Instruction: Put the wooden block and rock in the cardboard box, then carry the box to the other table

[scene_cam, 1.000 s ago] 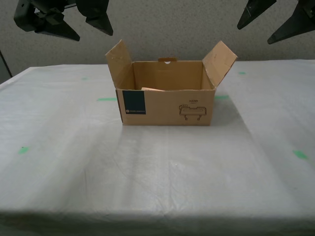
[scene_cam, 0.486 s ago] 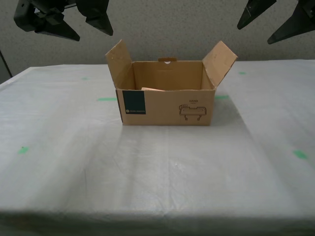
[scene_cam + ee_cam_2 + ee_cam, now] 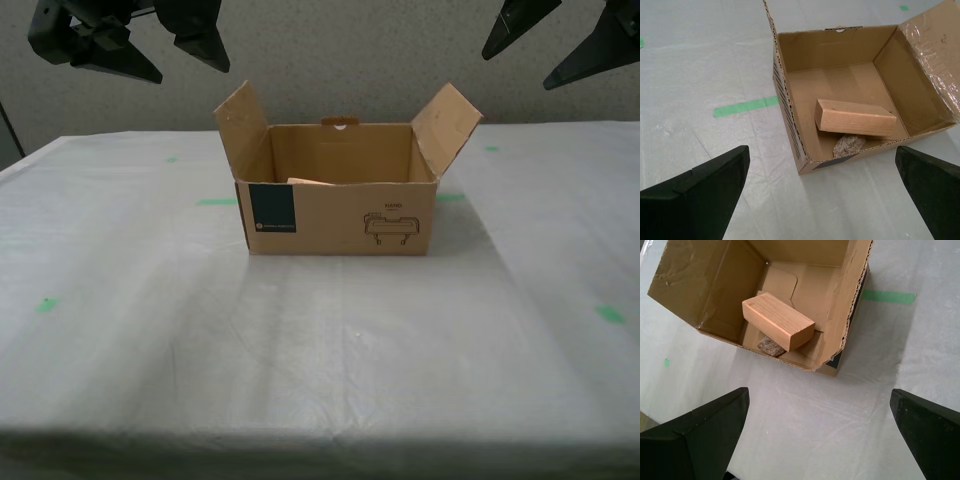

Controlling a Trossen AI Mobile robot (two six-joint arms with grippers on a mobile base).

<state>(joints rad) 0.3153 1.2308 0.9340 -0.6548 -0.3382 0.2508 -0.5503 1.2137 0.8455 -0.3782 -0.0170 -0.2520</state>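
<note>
Now both sets of jaws wide open, empty, raised clear above brown corrugated cardboard box (image 3: pixel 338 205). Inside: pale rectangular wooden block (image 3: pixel 855 118) resting on speckled pinkish rock (image 3: pixel 849 145). Box on cloth-covered table (image 3: pixel 320 350), likely delivered.

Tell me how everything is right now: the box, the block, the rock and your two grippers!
cardboard box: flaps open, standing on the white cloth table.
wooden block: inside the box, lying partly over the rock.
rock: inside, half hidden under the block.
my first gripper: open, empty.
my second gripper: open, empty.
</note>
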